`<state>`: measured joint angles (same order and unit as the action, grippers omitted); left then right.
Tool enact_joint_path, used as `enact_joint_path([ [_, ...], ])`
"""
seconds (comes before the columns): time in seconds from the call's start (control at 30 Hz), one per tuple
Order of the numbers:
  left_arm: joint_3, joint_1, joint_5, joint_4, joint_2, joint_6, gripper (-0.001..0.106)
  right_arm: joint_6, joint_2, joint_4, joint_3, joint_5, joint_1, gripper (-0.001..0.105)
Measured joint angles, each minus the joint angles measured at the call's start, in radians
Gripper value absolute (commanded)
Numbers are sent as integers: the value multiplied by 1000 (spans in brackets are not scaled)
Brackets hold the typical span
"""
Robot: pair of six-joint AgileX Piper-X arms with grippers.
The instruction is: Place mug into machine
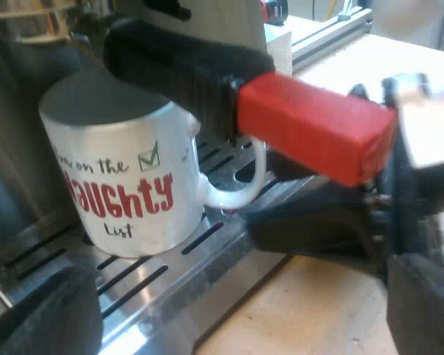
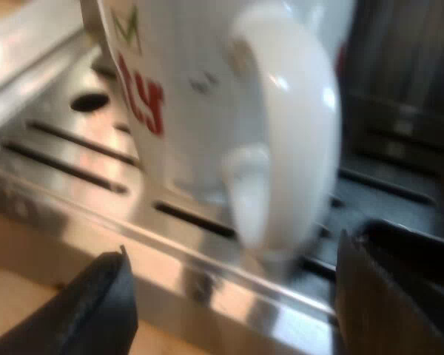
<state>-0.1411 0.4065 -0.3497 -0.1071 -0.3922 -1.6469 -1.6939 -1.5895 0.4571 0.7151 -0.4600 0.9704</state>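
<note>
A white mug (image 1: 126, 185) with red "NAUGHTY" lettering stands upright on the espresso machine's slotted metal drip tray (image 1: 170, 285). The holder's dark handle (image 1: 177, 63) with its red end (image 1: 314, 126) juts out just above the mug. My left gripper (image 1: 229, 329) is open, drawn back from the tray's edge, with nothing between its fingers. My right gripper (image 2: 233, 307) is open too, one finger (image 2: 96, 310) on each side of the mug's handle (image 2: 281, 148) and just short of it. From the left wrist, the right gripper (image 1: 318, 229) is a dark shape by the mug's handle.
A pale wooden tabletop (image 1: 303, 310) lies below the tray's lip. An aluminium rail (image 1: 333, 33) runs beyond the machine. The tray's steel rim (image 2: 207, 281) lies below my right gripper's fingers and the mug's handle.
</note>
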Motion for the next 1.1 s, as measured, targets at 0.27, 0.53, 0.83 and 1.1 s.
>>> enact_joint_path([
  [0.27,-75,0,0,-62,133,0,80,0,247,-240,-35,-2,0,60],
  [0.53,-201,0,0,-305,230,1,80,0,453,-327,-35,4,0,15],
  [0.83,-339,0,0,-412,238,1,80,-42,555,-306,-35,-28,120,0],
  [1.1,-359,0,-1,-415,239,1,80,-44,553,-213,-9,-171,200,0],
])
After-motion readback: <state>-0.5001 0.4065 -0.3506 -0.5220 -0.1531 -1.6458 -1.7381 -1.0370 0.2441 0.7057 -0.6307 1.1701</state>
